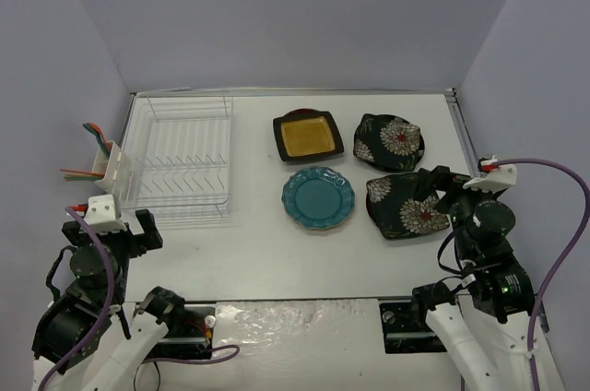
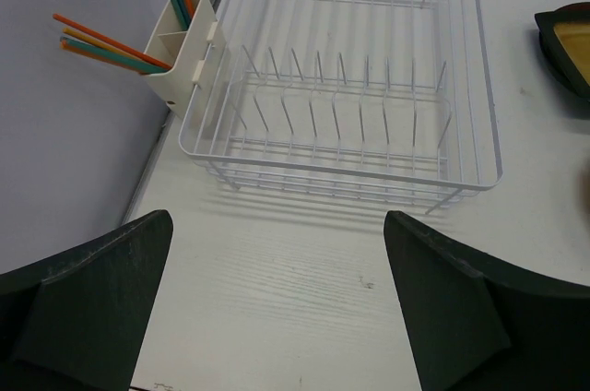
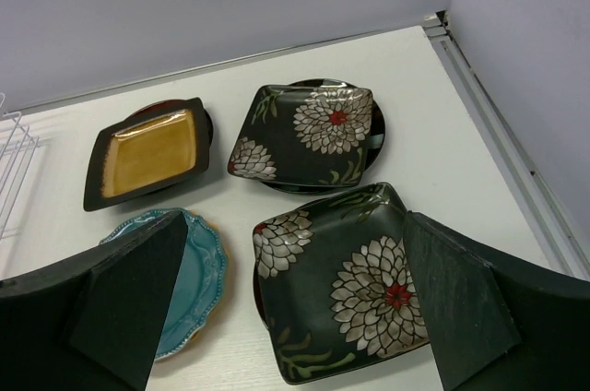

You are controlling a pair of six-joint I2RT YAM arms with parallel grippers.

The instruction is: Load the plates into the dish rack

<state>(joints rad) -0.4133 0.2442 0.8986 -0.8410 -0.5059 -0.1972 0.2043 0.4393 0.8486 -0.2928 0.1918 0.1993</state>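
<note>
Lying flat right of the dish rack (image 1: 181, 161): plates (image 1: 318, 198).

teal plate (image 1: 318, 198), yellow-centred plate (image 1: 308, 136), two flowered plates (image 1: 390, 140) lie flat right of dish rack (image 1: 181, 159), perhaps stacked.

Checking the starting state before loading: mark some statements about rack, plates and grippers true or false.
1. The dish rack holds no plates. True.
2. The teal plate stands in a rack slot. False: it lies flat on the table.
3. The left gripper and right gripper are both open. True.
4. The utensil cup is empty. False: orange and teal utensils stick out of it.
5. The right gripper grips the near flowered plate. False: it hovers open above it, holding nothing.
</note>
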